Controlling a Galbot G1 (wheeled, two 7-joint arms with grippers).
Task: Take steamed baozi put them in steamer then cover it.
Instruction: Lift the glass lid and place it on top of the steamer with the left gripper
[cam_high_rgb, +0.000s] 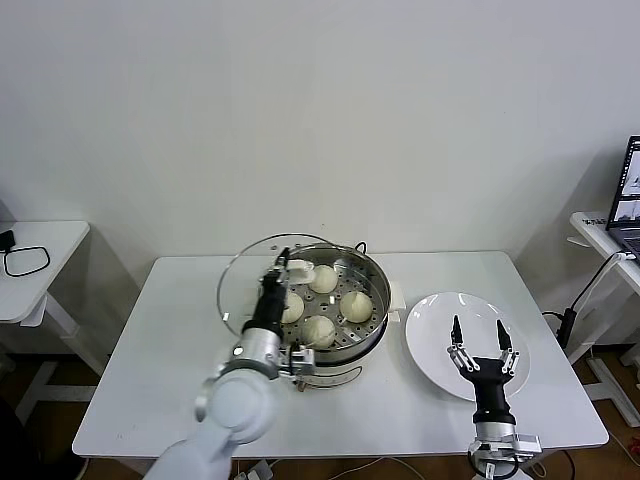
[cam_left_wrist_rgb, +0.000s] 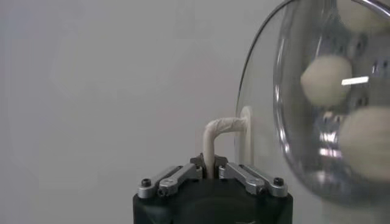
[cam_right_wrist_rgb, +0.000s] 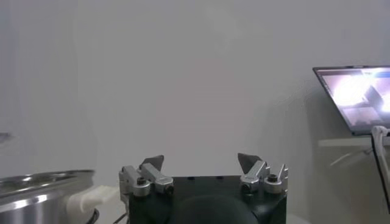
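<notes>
The steamer (cam_high_rgb: 368, 268), a shiny steel pot, stands mid-table with several cream-white baozi (cam_high_rgb: 356, 305) on its perforated tray. My left gripper (cam_high_rgb: 283, 262) is shut on the white handle (cam_high_rgb: 299, 268) of the clear glass lid (cam_high_rgb: 238, 290), which is roughly level over the pot's left side. In the left wrist view the gripper (cam_left_wrist_rgb: 209, 163) pinches the handle (cam_left_wrist_rgb: 213, 137), and baozi (cam_left_wrist_rgb: 326, 79) show through the lid (cam_left_wrist_rgb: 286, 36). My right gripper (cam_high_rgb: 478, 335) stands open and empty over the white plate (cam_high_rgb: 425, 345); in the right wrist view it (cam_right_wrist_rgb: 202, 162) holds nothing.
A side table at the left carries a black cable (cam_high_rgb: 25, 262). Another at the right holds a laptop (cam_high_rgb: 630, 190) (cam_right_wrist_rgb: 356, 94). The steamer's rim (cam_right_wrist_rgb: 42, 189) and its white side handle (cam_right_wrist_rgb: 91, 198) lie near my right gripper.
</notes>
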